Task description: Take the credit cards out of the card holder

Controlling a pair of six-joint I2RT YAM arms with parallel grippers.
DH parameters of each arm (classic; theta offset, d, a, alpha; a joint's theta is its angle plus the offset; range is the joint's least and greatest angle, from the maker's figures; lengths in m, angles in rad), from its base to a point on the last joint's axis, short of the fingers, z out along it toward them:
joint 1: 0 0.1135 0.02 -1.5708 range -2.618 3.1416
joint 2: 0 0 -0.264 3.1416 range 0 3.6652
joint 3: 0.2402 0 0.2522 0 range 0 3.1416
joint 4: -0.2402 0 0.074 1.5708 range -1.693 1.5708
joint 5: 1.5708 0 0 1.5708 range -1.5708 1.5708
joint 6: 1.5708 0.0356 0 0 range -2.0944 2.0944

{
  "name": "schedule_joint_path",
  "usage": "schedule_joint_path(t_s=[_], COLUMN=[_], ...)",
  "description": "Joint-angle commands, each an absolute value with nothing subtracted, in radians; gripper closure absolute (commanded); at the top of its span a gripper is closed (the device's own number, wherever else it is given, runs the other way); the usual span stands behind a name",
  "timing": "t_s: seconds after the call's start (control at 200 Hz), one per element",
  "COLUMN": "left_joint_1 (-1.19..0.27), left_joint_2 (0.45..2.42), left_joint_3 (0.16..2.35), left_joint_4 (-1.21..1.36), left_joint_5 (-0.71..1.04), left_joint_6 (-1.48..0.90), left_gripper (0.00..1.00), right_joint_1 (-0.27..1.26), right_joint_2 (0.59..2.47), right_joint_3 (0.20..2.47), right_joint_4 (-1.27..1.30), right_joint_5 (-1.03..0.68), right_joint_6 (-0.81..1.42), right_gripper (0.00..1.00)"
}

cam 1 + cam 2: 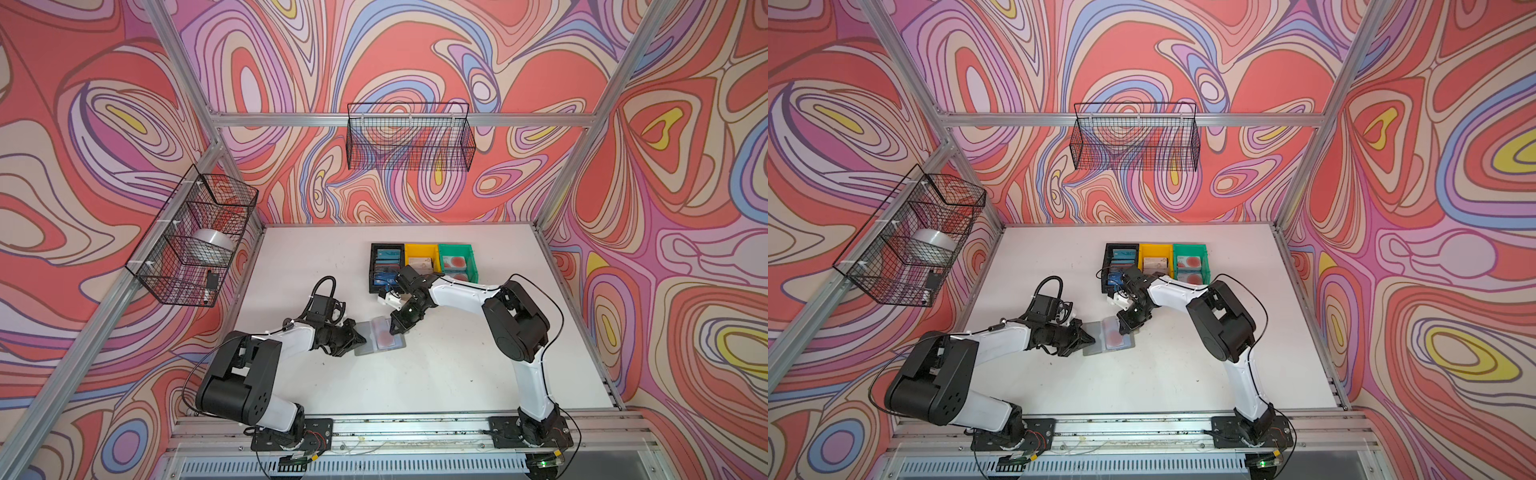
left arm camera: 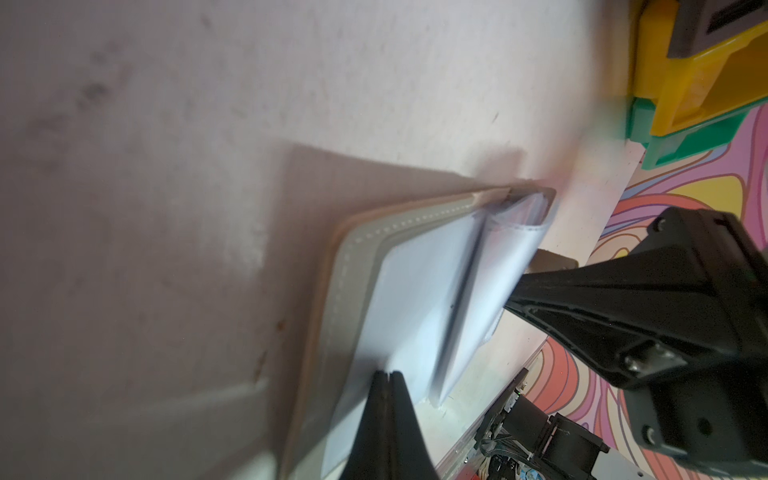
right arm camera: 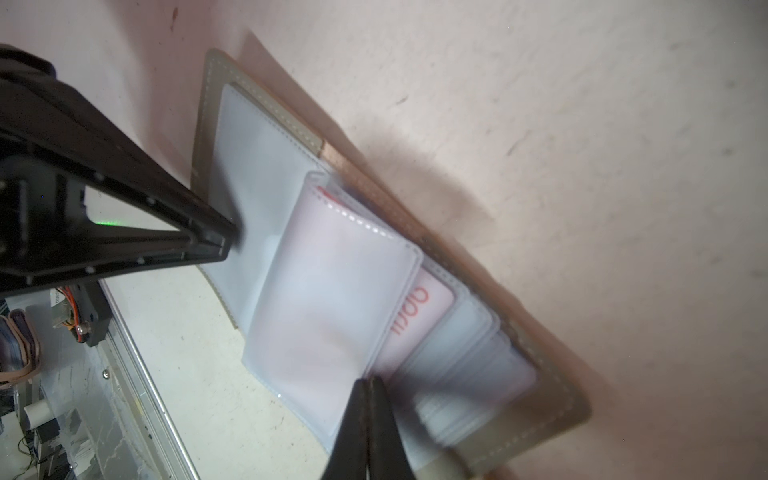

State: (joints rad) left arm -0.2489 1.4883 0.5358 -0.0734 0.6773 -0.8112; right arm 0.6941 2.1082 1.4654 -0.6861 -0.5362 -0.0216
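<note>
The left arm (image 1: 286,338) and right arm (image 1: 455,293) share one build: glossy white link shells between bulky black joint housings. Thin black cables (image 1: 548,299) loop loosely alongside each. Each base is a black plate (image 1: 320,432) bolted onto the aluminium rail (image 1: 415,428), with red wires showing at the plate. The left gripper (image 2: 386,376) and right gripper (image 3: 368,382) are matte black, with fingers tapering to narrow tips and small screws studding their triangular side frames.

Sleeves (image 3: 332,307) half cover a pale card (image 3: 432,320), its red lettering unreadable.
</note>
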Motion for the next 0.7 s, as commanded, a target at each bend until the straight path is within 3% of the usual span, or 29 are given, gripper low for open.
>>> schedule_joint_path(t_s=[0.0,0.371,0.696], left_joint_1=[-0.251,-0.251,-0.227], left_joint_2=[1.506,1.492,1.324], left_joint_3=[0.537,0.536,0.617], left_joint_4=[-0.066,-0.081,-0.386], left_joint_5=[0.673,0.671,0.58], left_joint_6=[-0.799,-0.792,-0.7], left_gripper=[1.0,1.0,0.98], right_joint_1=[0.713,0.742,0.742], right_joint_2=[2.162,2.158,2.157], right_joint_3=[1.479,1.522,1.494], right_joint_4=[-0.664,-0.679,-0.682], right_joint_5=[-0.525,-0.536,-0.521], right_joint_6=[-0.015,-0.008,-0.008], right_gripper=[0.95,0.95,0.94])
